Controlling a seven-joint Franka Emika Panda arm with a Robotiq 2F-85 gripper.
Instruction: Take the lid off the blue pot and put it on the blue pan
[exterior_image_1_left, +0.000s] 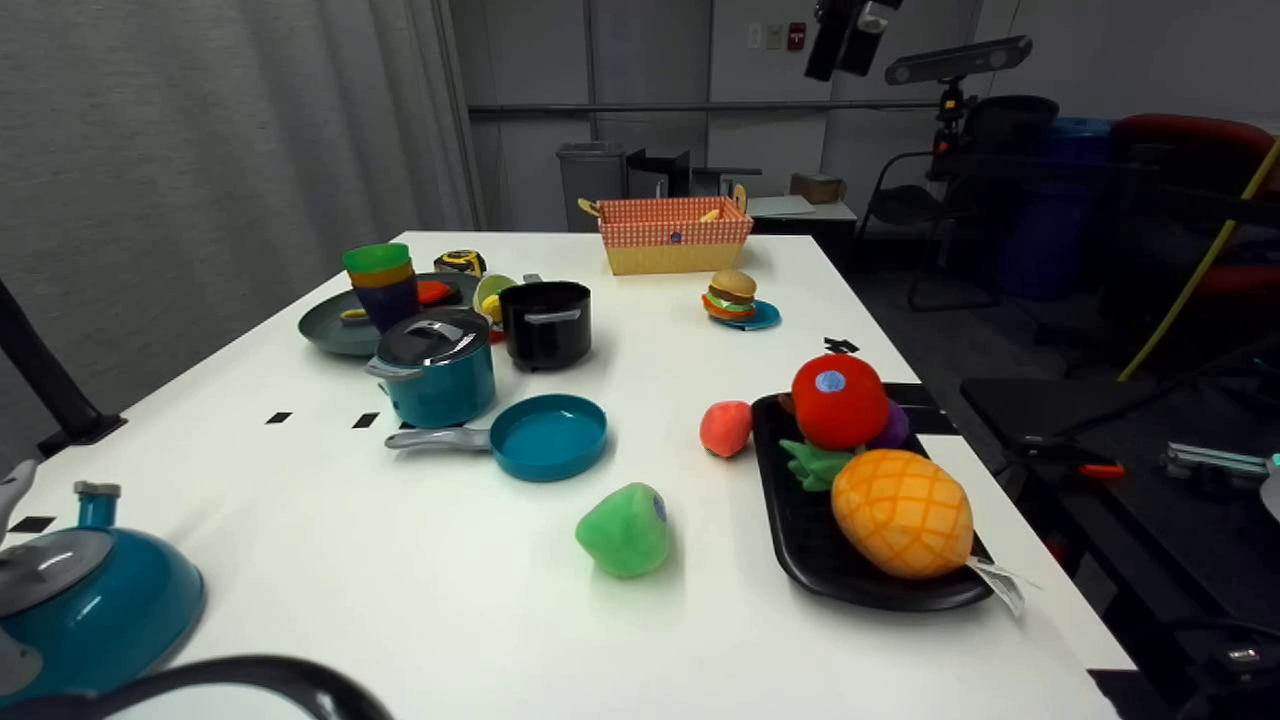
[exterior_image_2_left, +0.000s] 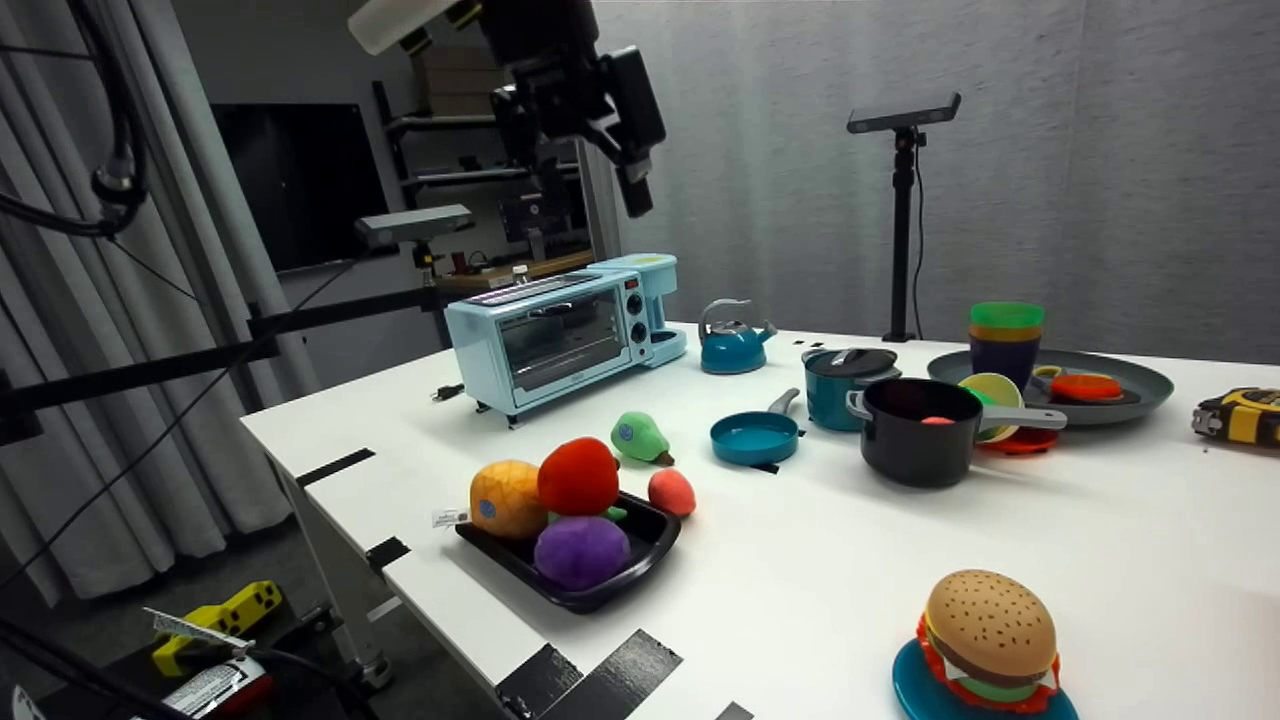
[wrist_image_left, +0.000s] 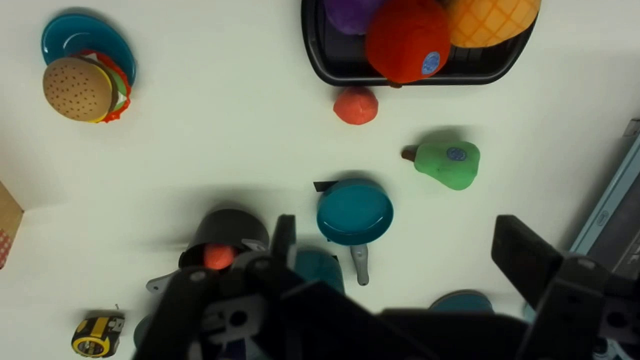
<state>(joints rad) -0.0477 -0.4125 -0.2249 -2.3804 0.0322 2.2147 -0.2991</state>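
Lifting the lid (exterior_image_1_left: 432, 338) should start at its knob (exterior_image_2_left: 850, 357): gripper (wrist_image_left: 396, 225) is spread wide, empty; centre, pinch, raise straight off the blue pot (exterior_image_1_left: 445, 388).

- Two pots in an exterior view: one blue pot (exterior_image_1_left: 442, 392), left and nearer, one black pot (exterior_image_1_left: 546, 332), right and farther.
- One lid (exterior_image_1_left: 433, 338), on the blue pot.
- One blue pan (exterior_image_1_left: 548, 437).
- One kettle (exterior_image_1_left: 130, 600), near left.
- One grey plate (exterior_image_1_left: 330, 325) and three stacked cups (exterior_image_1_left: 380, 272), far left.
- One burger (exterior_image_1_left: 732, 293) on one small plate (exterior_image_1_left: 768, 316), far right.
- One basket (exterior_image_1_left: 675, 258) and one tape measure (exterior_image_1_left: 460, 262), far.
- One toaster oven (exterior_image_2_left: 560, 340).
- One black tray (exterior_image_1_left: 815, 545), near right, holding three: one red fruit (exterior_image_1_left: 842, 410), one orange fruit (exterior_image_1_left: 902, 513), one purple fruit (exterior_image_1_left: 895, 425).
- Just left of it, two: one green pear (exterior_image_1_left: 625, 530), one small pink fruit (exterior_image_1_left: 725, 428).
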